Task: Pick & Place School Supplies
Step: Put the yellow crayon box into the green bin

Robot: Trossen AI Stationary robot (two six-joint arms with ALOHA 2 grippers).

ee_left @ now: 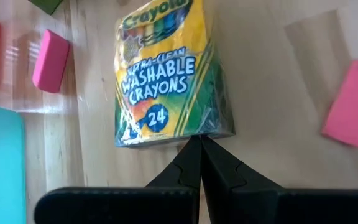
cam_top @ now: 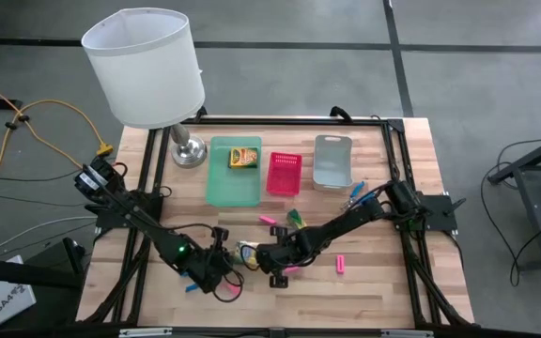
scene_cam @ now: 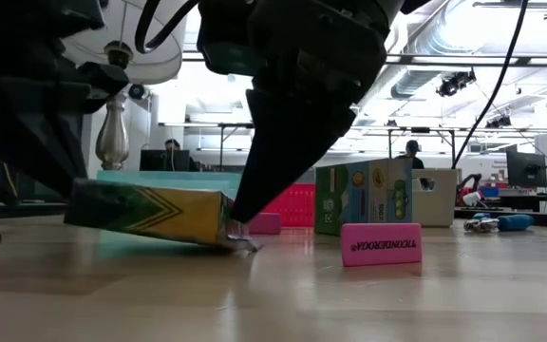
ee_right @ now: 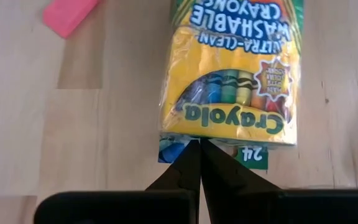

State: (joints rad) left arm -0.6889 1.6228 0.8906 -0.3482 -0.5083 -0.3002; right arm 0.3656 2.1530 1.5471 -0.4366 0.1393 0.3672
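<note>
Currently both grippers are seen closed at lower centre of the high view. The left gripper [ee_left: 199, 144] and right gripper [ee_right: 199, 148] are pressed fingertip-first against opposite ends of one crayon box [cam_top: 249, 252]; its plastic wrap may be pinched, but that cannot be told. A second box [cam_top: 243, 156] is lying in the green tray [cam_top: 224, 184]. One pink eraser [cam_top: 341, 264] is placed lower right of centre.

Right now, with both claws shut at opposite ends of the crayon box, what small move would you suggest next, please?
Probably open the right claw slightly: both it and the left claw are shut at the ends of the crayon box, which lies tilted on the table, apparently ungripped.
</note>
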